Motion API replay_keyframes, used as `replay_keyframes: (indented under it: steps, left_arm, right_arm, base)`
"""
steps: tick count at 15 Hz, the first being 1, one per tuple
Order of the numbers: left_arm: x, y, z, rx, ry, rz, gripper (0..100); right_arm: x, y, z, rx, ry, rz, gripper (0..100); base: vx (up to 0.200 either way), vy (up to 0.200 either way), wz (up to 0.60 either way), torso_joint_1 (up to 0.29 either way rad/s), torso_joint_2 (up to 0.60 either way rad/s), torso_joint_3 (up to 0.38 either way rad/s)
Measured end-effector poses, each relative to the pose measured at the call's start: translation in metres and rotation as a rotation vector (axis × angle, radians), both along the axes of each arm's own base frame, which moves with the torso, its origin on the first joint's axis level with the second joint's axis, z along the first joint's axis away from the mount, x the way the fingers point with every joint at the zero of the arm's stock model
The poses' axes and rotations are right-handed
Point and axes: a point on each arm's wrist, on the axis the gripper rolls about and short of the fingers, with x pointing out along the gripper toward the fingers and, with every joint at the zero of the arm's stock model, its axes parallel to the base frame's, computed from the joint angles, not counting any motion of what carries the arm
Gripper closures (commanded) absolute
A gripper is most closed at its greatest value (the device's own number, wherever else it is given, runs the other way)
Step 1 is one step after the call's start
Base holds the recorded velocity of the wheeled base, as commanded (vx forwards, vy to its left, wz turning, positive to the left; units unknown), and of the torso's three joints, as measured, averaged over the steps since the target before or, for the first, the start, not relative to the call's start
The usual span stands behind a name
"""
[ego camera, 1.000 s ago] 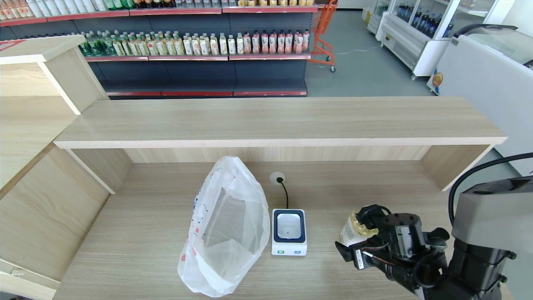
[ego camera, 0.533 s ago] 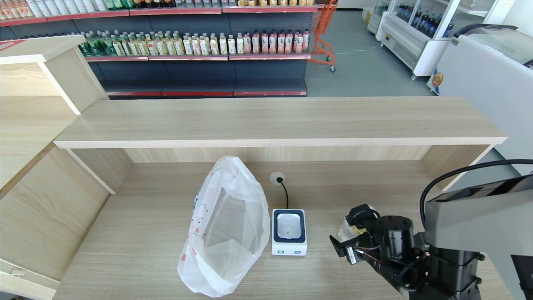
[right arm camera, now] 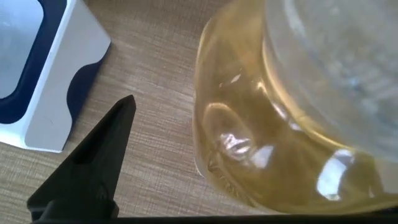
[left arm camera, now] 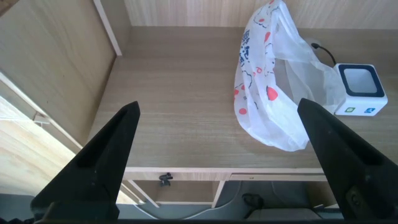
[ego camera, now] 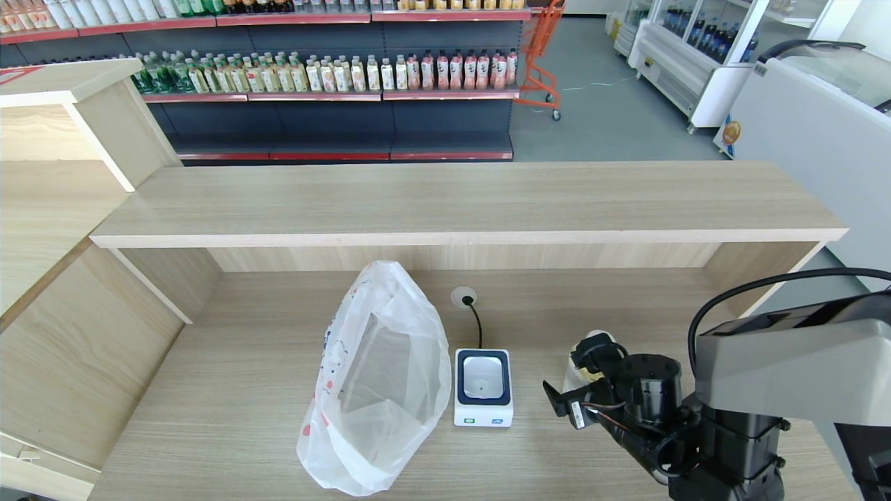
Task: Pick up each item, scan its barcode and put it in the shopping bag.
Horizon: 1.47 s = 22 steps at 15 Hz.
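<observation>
Pale wood counter with a raised ledge at 12 o'clock. Beyond it, bottle shelves at 11, orange cart at 1, freezers at 2, grey floor.

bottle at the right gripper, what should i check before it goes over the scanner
1. Grip: the bottle is not yet held between the fingers of the right gripper: not ok.
2. Barcode turned toward the scanner: cannot tell.
3. Scanner window bare: ok.
4. Stretch of counter between bottle and scanner free: ok.
5. Mouth of the shopping bag open, beside the scanner: ok.
6. The left gripper open, well away from the scanner: ok.
</observation>
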Motion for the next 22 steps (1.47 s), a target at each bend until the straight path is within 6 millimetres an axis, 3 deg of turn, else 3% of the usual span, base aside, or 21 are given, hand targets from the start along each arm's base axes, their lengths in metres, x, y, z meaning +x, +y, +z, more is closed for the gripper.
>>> replay_keyframes:
  steps: [10, 14, 18, 22]
  left_arm:
    - [0.0, 0.0, 0.0, 0.0, 0.0, 0.0, 0]
    - [0.0, 0.0, 0.0, 0.0, 0.0, 0.0, 0]
    - [0.0, 0.0, 0.0, 0.0, 0.0, 0.0, 0]
    - [0.0, 0.0, 0.0, 0.0, 0.0, 0.0, 0]
  right_arm:
    - [0.002, 0.001, 0.0, -0.018, -0.012, 0.003, 100]
    - [0.007, -0.01, 0.009, 0.089, 0.001, 0.0, 100]
    - [0.003, -0.033, 0.045, 0.298, 0.165, 0.208, 100]
    - [-0.033, -0.07, 0.107, 0.55, 0.346, 0.658, 100]
  base:
    - [0.0, 0.0, 0.0, 0.0, 0.0, 0.0]
    - [0.0, 0.0, 0.0, 0.0, 0.0, 0.0]
    - [0.0, 0.0, 0.0, 0.0, 0.0, 0.0]
    - [0.0, 0.0, 0.0, 0.0, 0.0, 0.0]
